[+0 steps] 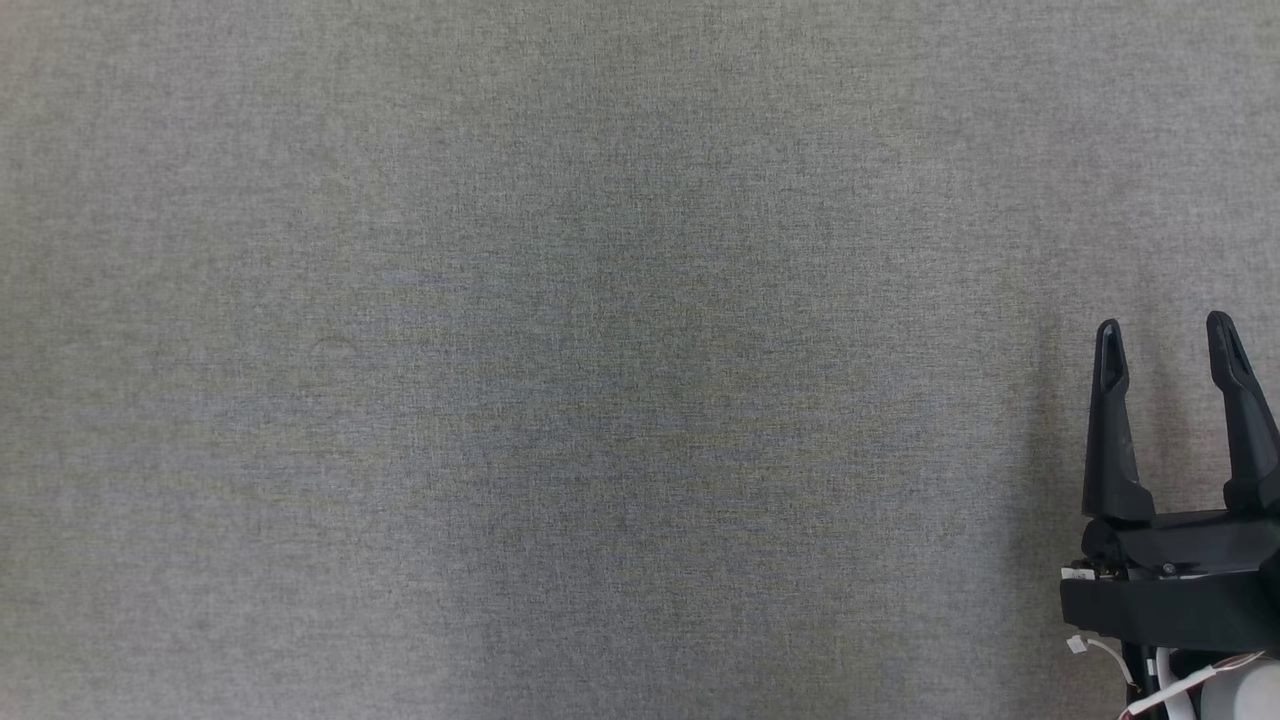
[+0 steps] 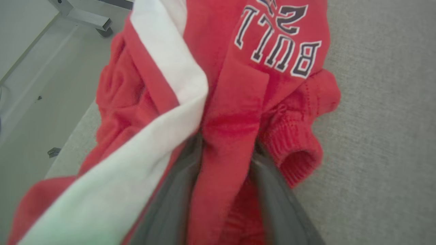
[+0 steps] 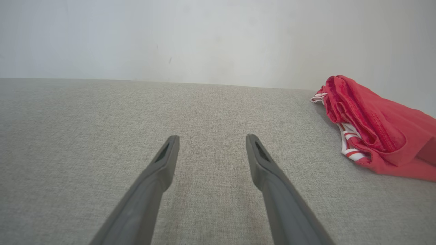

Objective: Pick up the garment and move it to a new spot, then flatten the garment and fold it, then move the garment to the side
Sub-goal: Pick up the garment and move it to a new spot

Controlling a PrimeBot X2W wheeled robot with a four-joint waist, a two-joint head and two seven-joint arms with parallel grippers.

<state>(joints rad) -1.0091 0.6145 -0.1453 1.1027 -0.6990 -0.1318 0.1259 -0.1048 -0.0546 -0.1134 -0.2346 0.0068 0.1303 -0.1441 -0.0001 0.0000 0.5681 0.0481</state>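
The red garment (image 2: 231,102), with a white stripe and dark lettering on it, sits bunched up on the grey table (image 2: 374,136), right by the edge with the floor (image 2: 30,102) past it. The left gripper (image 2: 226,143) is clamped on a fold of it, red cloth squeezed between both fingers. The right gripper (image 1: 1165,345) is well apart from it over bare tabletop, fingers spread wide, nothing in them.

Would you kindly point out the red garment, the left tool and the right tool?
red garment (image 2: 238,95), left wrist view, on its plain red middle panel.
left tool (image 2: 226,143), left wrist view, midway between its fingertips.
right tool (image 3: 212,137), right wrist view, midway between its fingertips.
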